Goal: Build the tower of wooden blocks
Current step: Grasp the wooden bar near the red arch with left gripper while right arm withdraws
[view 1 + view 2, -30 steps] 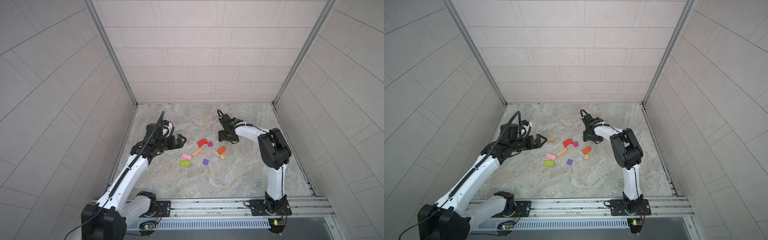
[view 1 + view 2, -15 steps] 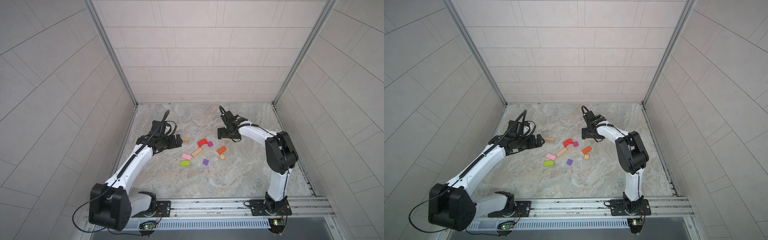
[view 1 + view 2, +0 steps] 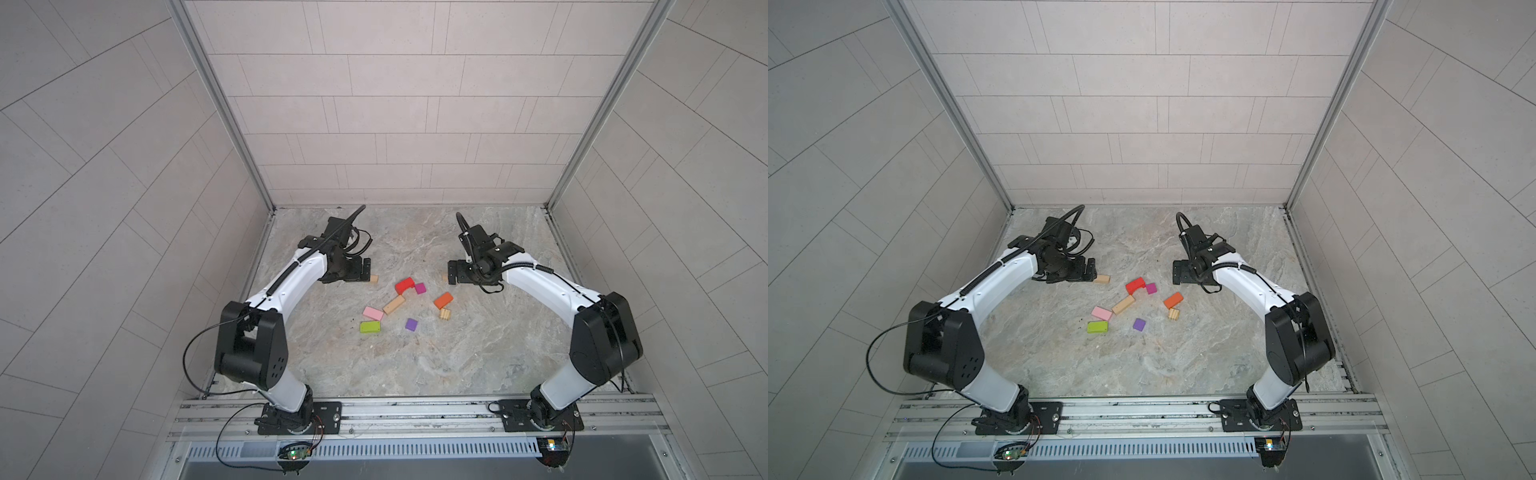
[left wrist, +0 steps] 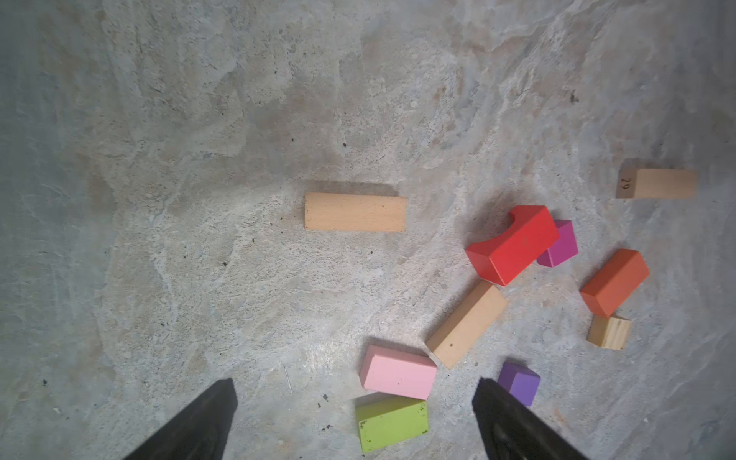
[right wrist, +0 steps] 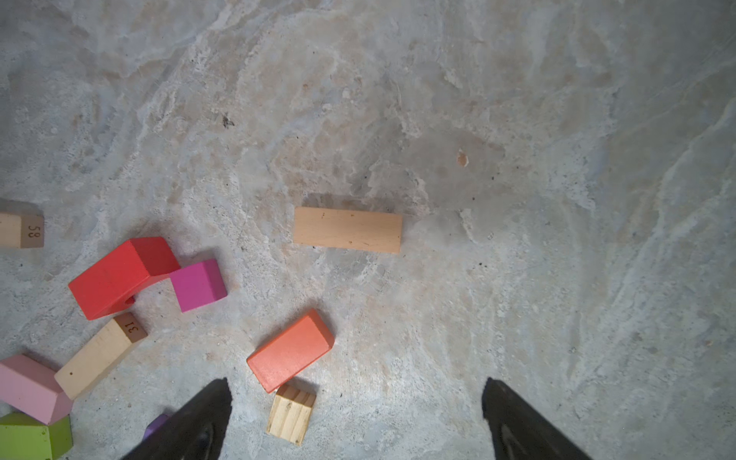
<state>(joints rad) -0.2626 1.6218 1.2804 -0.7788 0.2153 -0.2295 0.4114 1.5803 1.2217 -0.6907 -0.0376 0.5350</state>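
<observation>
No tower stands; the wooden blocks lie loose on the stone floor. My left gripper (image 3: 365,270) (image 4: 356,382) is open and empty, right beside a tan bar (image 3: 374,279) (image 4: 355,212). My right gripper (image 3: 452,272) (image 5: 355,382) is open and empty over another tan bar (image 5: 347,230), mostly hidden in both top views. Between them lie the red arch (image 3: 405,285), magenta cube (image 3: 420,288), a third tan bar (image 3: 393,304), orange block (image 3: 443,300), small tan cube (image 3: 444,314), pink block (image 3: 372,313), green block (image 3: 370,327) and purple cube (image 3: 411,324).
Tiled walls close in the floor on three sides, with metal corner posts (image 3: 557,199) at the back. The arm bases sit on a metal rail (image 3: 415,415) along the front edge. The red arch touches the magenta cube, and the orange block touches the small tan cube.
The right jaws have spread wider. The right arm has swung its elbow outward and down towards the front rail, while the grippers stay by their tan bars. The blocks have not moved.
</observation>
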